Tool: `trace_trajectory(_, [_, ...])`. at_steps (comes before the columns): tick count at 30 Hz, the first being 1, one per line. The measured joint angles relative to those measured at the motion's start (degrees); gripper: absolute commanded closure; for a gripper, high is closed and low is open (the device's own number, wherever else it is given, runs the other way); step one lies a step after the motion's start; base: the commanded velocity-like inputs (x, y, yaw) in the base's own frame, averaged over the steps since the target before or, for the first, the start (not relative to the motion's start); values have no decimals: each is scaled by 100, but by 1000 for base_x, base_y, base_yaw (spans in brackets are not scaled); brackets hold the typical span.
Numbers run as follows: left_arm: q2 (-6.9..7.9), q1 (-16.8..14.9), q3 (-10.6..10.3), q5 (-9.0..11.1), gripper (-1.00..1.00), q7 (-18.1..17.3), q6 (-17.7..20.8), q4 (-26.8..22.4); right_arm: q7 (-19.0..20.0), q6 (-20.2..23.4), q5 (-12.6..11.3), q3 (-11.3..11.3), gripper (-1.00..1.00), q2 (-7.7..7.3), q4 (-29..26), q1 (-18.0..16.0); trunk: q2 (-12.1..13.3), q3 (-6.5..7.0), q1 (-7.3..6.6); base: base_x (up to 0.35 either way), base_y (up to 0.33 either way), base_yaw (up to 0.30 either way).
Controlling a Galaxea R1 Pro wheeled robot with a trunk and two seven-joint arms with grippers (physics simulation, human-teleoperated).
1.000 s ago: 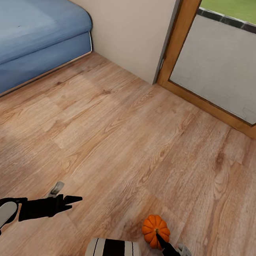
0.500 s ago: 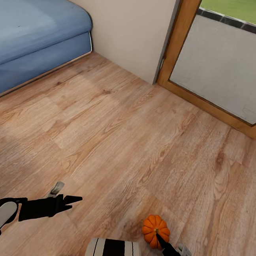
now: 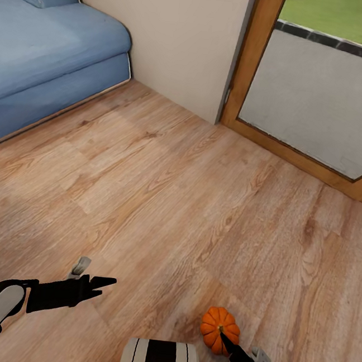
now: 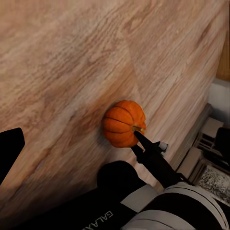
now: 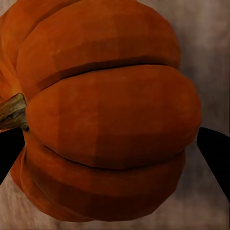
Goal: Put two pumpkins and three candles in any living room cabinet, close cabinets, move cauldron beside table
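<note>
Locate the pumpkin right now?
In the head view the pumpkin is low and right of centre, held off the wood floor between the right gripper's fingers, just beside the robot's striped trunk.

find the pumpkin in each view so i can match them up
Head view: pumpkin low and right of centre, on the wood floor.
Left wrist view: pumpkin mid-frame.
Right wrist view: pumpkin close up, between the jaws.
Shared landmark: the right gripper at its stem.
</note>
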Motion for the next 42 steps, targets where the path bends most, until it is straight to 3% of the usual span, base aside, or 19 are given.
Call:
trace_trajectory(1, [0, 1, 1, 0, -100, -1, 0, -1, -53, -5, 17, 10, 100, 1, -9, 2, 1, 22, -3, 0, 0, 0])
trace_trajectory(3, [0, 1, 1, 0, -100, -2, 0, -1, -84, 13, -53, -217, 100, 2, -13, -4, 4, 67, -7, 0, 0, 0])
trace_trajectory(5, [0, 1, 2, -4, -100, -3, 0, -2, -45, 13, -28, -132, 100, 1, -11, -1, 7, 111, -12, 0, 0, 0])
trace_trajectory(30, [0, 1, 1, -16, -100, 4, 0, -9, 112, 62, -44, -146, 100, -16, -7, -1, 40, 665, -77, 0, 0, 0])
trace_trajectory(36, [0, 1, -19, -22, -100, 23, -7, -9, 407, 57, -49, -134, 100, -24, -46, -4, 48, 798, -93, 0, 0, 0])
trace_trajectory(39, [0, 0, -63, -95, -100, 85, -8, -8, 635, 186, -45, -137, 100, -34, -339, -4, 52, 865, -100, 0, 0, 0])
trace_trajectory(42, [0, 0, -68, -218, -100, 138, -9, -8, 691, 744, -18, -122, 100, -45, -1096, -3, 56, 931, -108, 0, 0, 0])
